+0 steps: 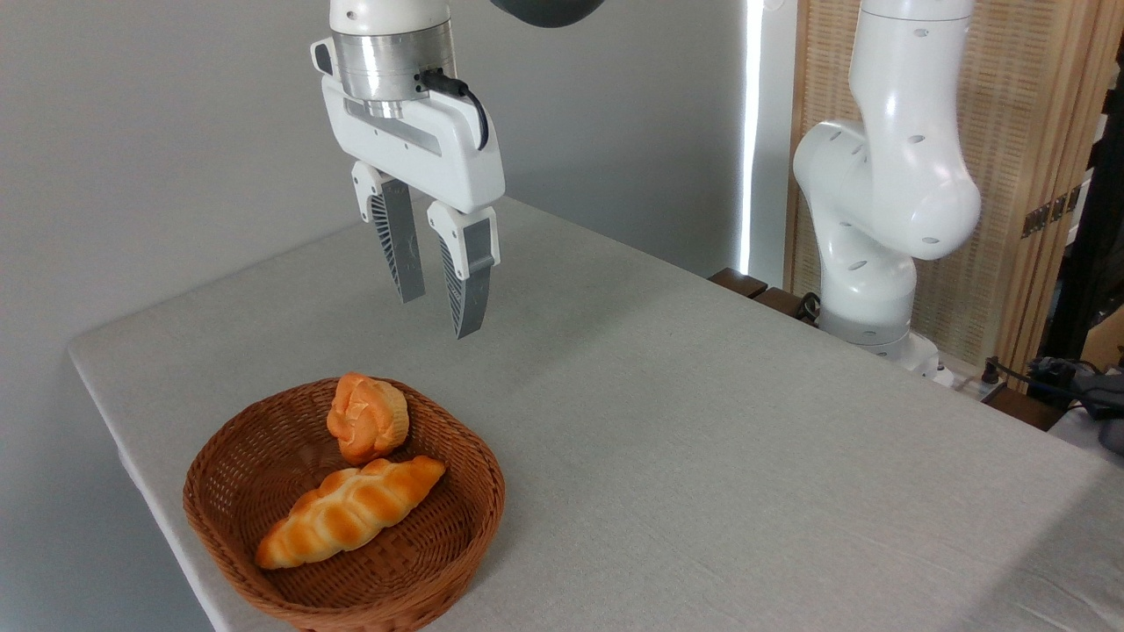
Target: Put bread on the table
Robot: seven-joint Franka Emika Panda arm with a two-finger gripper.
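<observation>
A wicker basket (263,491) at the counter's (702,421) near edge holds a braided loaf (351,513) touching the small orange bun (367,428), so the empty hand (436,303) hanging above, fingers apart, risks nudging the loaf or snagging the rim.

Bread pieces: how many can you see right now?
2, both in the wicker basket: the round orange bun at the back, the braided loaf in front, touching it. None seems hidden.
</observation>
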